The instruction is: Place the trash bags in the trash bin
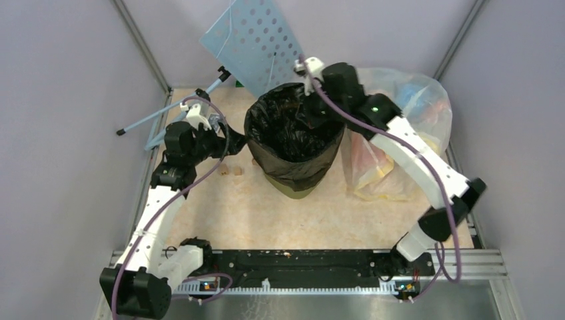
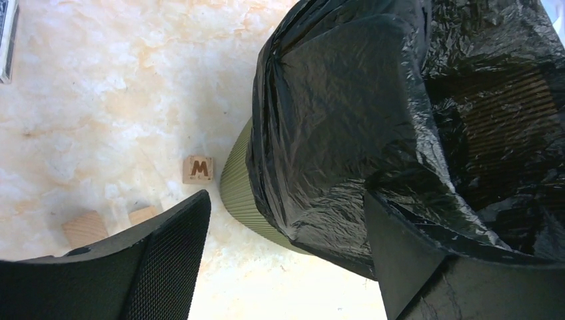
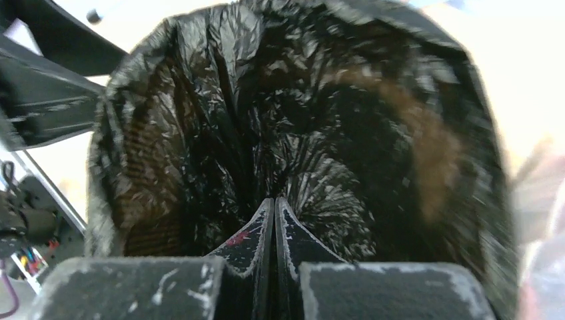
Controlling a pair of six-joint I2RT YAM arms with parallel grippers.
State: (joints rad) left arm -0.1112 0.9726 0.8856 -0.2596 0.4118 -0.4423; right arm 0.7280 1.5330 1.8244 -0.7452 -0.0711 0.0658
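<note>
Black plastic film, glossy and crinkled: one trash bag [image 1: 293, 133], which sat inside the trash bin [image 1: 290, 188]. Its mouth was turned out over the rim and hung down the outer wall on all visible sides. Only the lower part of the olive-green bin showed beneath the film.

Bin position: upright near the middle of the pale marbled table [image 1: 220, 213].

Left gripper [image 2: 285, 203]: jaws spread wide at the bin's left side. One finger was out over the table. The other lay against the draped film at the rim. Nothing was held between them.

Right gripper [image 3: 274, 203]: over the middle of the bin's mouth, pointing down into the lined bin, with its fingertips pressed together. The bag's pleats ran in towards the tips. Whether film was caught between them could not be told.

Other items:
- One wooden letter block [image 2: 198, 169] marked M, on the table just left of the bin's base.
- Two plain wooden blocks [image 2: 83, 228] near it.
- One pale blue perforated board [image 1: 256, 40], tilted, behind the bin.
- One clear bag of coloured rubbish [image 1: 400, 120], to the bin's right and close beside it.
</note>
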